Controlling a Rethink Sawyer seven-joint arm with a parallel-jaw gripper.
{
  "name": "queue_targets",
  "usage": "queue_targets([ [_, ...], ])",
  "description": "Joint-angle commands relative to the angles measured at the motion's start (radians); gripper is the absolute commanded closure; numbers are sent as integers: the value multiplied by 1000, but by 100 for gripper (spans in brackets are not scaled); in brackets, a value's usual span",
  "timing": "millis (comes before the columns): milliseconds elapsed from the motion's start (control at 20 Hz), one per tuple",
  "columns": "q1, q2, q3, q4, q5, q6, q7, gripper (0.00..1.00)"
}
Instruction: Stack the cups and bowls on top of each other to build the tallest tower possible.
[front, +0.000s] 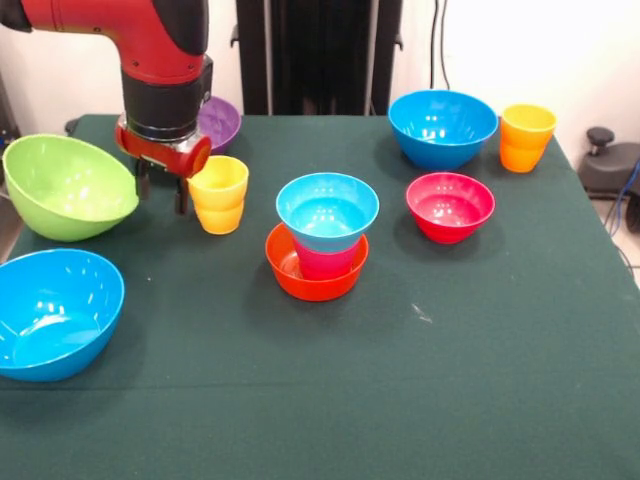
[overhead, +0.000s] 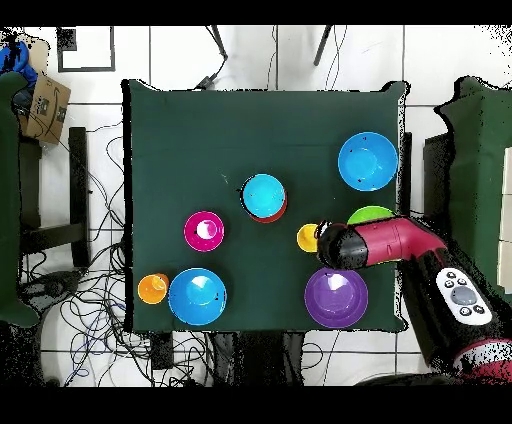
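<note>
A: What colours are on the dark green cloth (front: 480, 380)?
B: At the centre, a light blue bowl (front: 327, 209) over a red-pink cup (front: 326, 262) in an orange bowl (front: 316, 275). At three o'clock from it, a red bowl (front: 450, 206).
A: And further out?
B: At one o'clock a blue bowl (front: 442, 127), with an orange cup (front: 526, 137) beside it. At nine o'clock a yellow cup (front: 219, 194), then a lime green bowl (front: 67, 186).
A: Anything else?
B: A second blue bowl (front: 55, 312) at eight o'clock, and a purple bowl (front: 220, 123) at eleven, behind the red and black arm (front: 150, 50).
</note>
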Motion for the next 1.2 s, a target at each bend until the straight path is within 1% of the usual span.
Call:
queue_targets([
  [50,32,11,-47,37,-72,-23,-100,0],
  [300,24,-14,-34,45,-33,0,-137,0],
  [550,12,-75,0,76,28,57,-188,0],
  [950,23,-133,11,110,77,99,-202,0],
  [1200,28,-156,13,110,100,122,-215,0],
])
